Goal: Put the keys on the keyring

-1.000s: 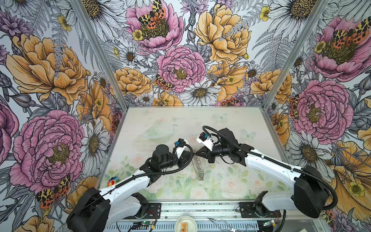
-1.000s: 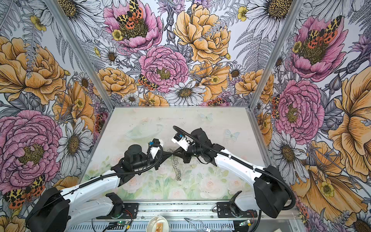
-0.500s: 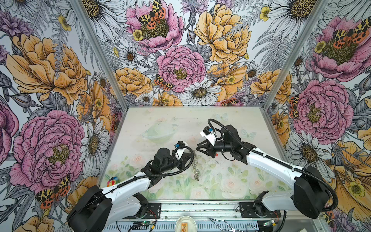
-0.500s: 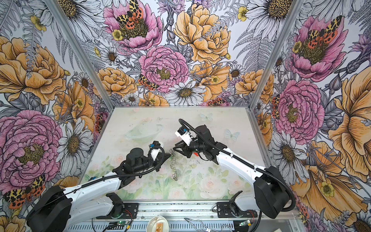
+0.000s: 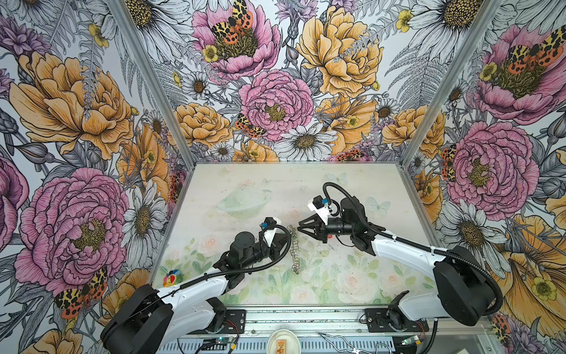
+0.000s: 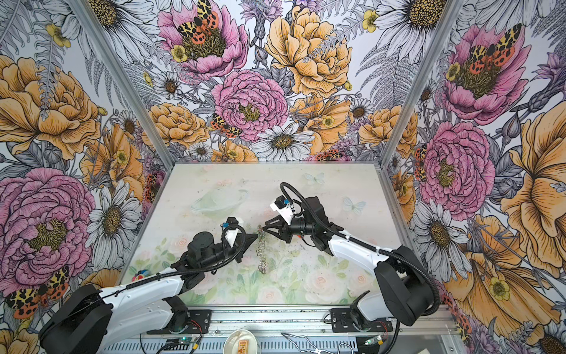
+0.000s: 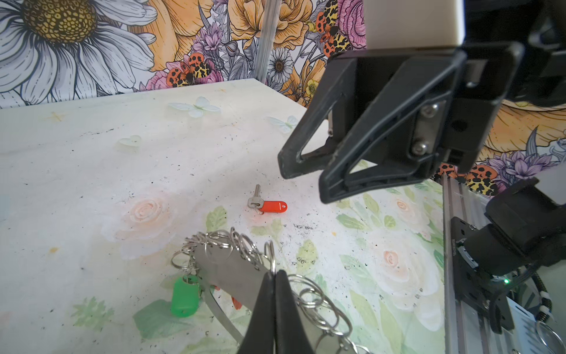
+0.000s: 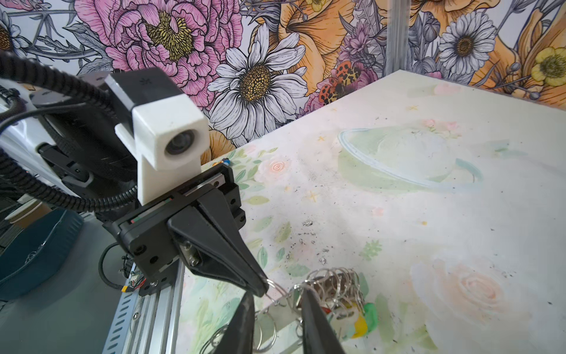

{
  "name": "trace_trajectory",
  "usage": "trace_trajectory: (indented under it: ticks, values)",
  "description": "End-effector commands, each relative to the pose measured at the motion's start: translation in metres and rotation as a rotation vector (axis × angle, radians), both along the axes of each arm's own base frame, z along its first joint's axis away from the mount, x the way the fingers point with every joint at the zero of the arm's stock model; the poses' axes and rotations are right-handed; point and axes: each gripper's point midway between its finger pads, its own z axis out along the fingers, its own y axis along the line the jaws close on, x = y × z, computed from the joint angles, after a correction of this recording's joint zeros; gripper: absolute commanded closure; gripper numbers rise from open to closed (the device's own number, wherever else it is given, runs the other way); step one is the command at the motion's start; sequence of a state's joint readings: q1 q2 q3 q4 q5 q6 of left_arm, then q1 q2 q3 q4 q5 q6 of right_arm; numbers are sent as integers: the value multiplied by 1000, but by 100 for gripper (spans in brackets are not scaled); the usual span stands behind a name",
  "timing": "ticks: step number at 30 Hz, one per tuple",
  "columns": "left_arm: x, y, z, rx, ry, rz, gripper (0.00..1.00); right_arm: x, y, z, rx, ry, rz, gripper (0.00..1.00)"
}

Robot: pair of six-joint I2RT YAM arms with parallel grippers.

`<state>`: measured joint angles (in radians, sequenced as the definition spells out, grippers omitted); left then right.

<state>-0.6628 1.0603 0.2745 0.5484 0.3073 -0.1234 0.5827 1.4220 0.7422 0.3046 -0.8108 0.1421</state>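
Two claws meet above the tabletop. The left claw is pinched tight on a thin wire ring of the keyring, holding it on edge with a green-tagged key already hanging from it; it should hold steady. The right claw, narrowly parted and empty, hovers just beside the ring. I judge it should move in to the keyring and close on one of its rings.

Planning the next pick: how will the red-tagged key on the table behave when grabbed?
The red-tagged key lies flat, so it probably slides rather than rolls. Tag and key join at a ring, so one likely dangles when lifted.
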Motion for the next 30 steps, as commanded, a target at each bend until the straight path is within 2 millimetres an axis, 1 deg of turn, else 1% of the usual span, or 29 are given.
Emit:
trace_trajectory:
  ticks: [1, 6, 15, 21, 28, 30]
  values:
    - [-3, -2, 34, -70, -114, -34, 100, -6, 4, -2, 33, -5, 57, 76]
    - [-5, -4, 37, -83, -122, -53, 100, -8, 3, -12, 28, 2, 62, 77]
    - [-8, -8, 42, -101, -133, -87, 100, -11, 7, -8, 71, 26, 92, 79]
    - [-9, -9, 47, -113, -141, -97, 100, -13, 10, -9, 80, 37, 107, 82]
    - [-9, -11, 45, -107, -136, -102, 100, -16, 14, -4, 102, 41, 127, 86]
    - [-9, -11, 44, -107, -134, -101, 100, -17, 16, -5, 103, 47, 133, 89]
